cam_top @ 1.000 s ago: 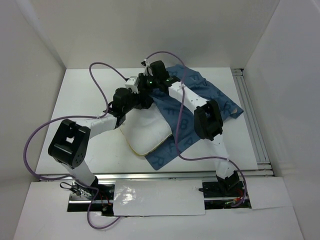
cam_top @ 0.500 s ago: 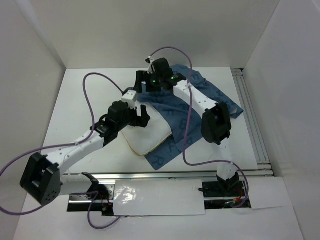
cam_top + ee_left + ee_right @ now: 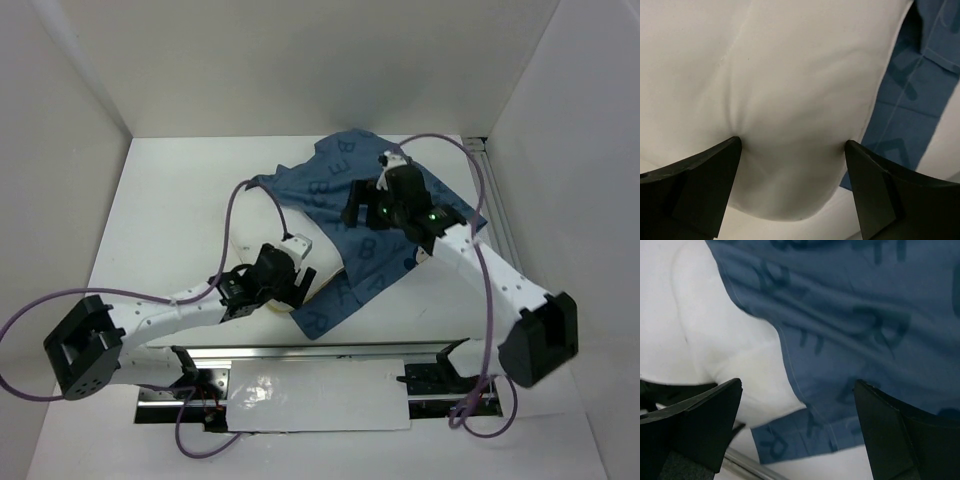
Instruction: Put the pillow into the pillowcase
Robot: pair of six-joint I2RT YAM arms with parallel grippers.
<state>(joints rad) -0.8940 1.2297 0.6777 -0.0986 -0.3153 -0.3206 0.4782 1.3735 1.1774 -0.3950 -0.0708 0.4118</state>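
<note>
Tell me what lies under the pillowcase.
The pillow sticks out from under the top layer of the pillowcase, whose lower layer shows beneath. How far in the pillow reaches is covered.

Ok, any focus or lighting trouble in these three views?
Top external: evenly lit and sharp. Left wrist: the pillow is bright and low in contrast, and the left gripper's fingers are near-black silhouettes. Right wrist: the pillowcase lettering looks smeared, from soft focus or motion blur.

pillow: smooth matt cloth | pillowcase: printed matt cloth
</note>
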